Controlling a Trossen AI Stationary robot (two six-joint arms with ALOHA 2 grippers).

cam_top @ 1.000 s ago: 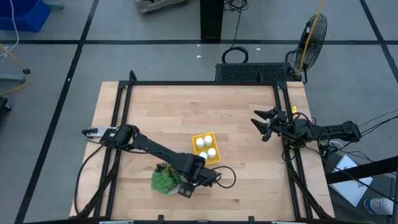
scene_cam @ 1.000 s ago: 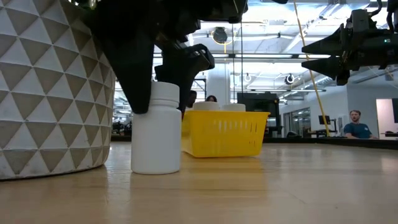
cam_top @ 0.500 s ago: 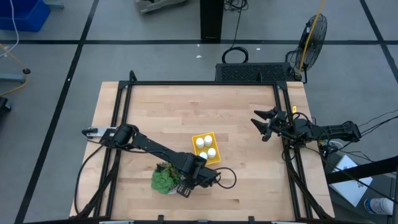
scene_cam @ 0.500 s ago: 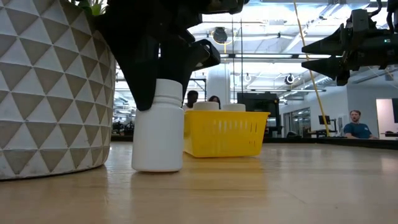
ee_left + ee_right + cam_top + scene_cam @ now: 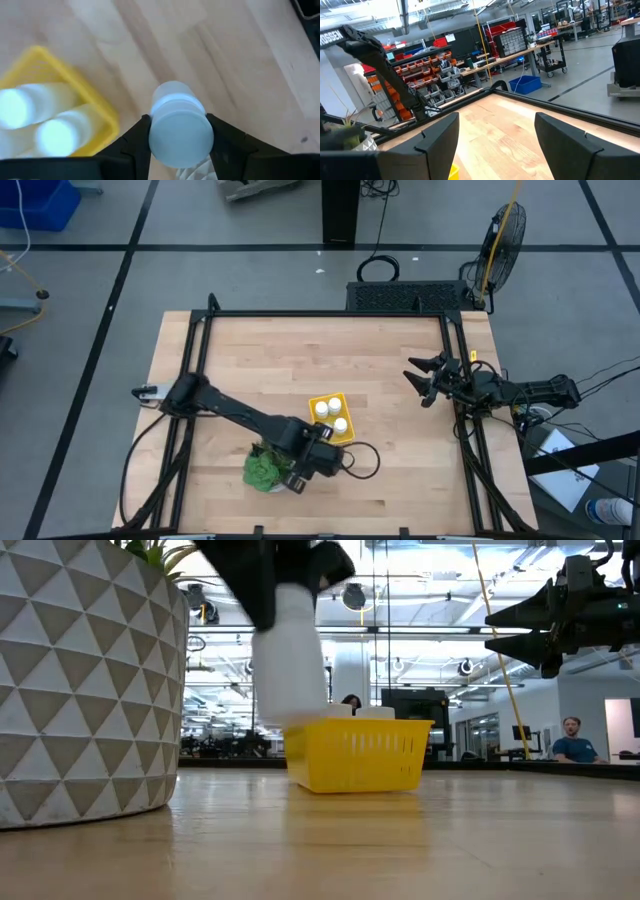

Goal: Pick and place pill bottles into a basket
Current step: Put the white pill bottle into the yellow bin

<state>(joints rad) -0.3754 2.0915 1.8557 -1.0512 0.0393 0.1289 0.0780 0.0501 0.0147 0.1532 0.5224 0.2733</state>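
Note:
A white pill bottle (image 5: 290, 660) hangs above the table with my left gripper (image 5: 181, 137) shut on it, just near of the yellow basket (image 5: 343, 432) and beside the potted plant (image 5: 262, 470). The basket rests flat on the wooden table, and four white pill bottles (image 5: 328, 418) stand in it. My right gripper (image 5: 424, 381) hovers open over the table's right side, far from all of this, with nothing between its fingers. My left gripper pinches the bottle's top, at the cap (image 5: 152, 131), between its two fingers (image 5: 136, 142), one on either side. The fingers come from above, pointing down. The bottle hangs below them about upright, its bottom (image 5: 295, 718) lifted clear of the table.
The plant's white patterned pot (image 5: 90, 690) stands close on the left of the lifted bottle. A black frame (image 5: 452, 360) runs along the table's edges. Bare wood lies right of the basket. People show in the room beyond the table.
My left gripper has shut on the pill bottle, which stood on the table next to the pot, and has lifted it. The bottle now hangs clear of the table, a little nearer the basket than it stood.

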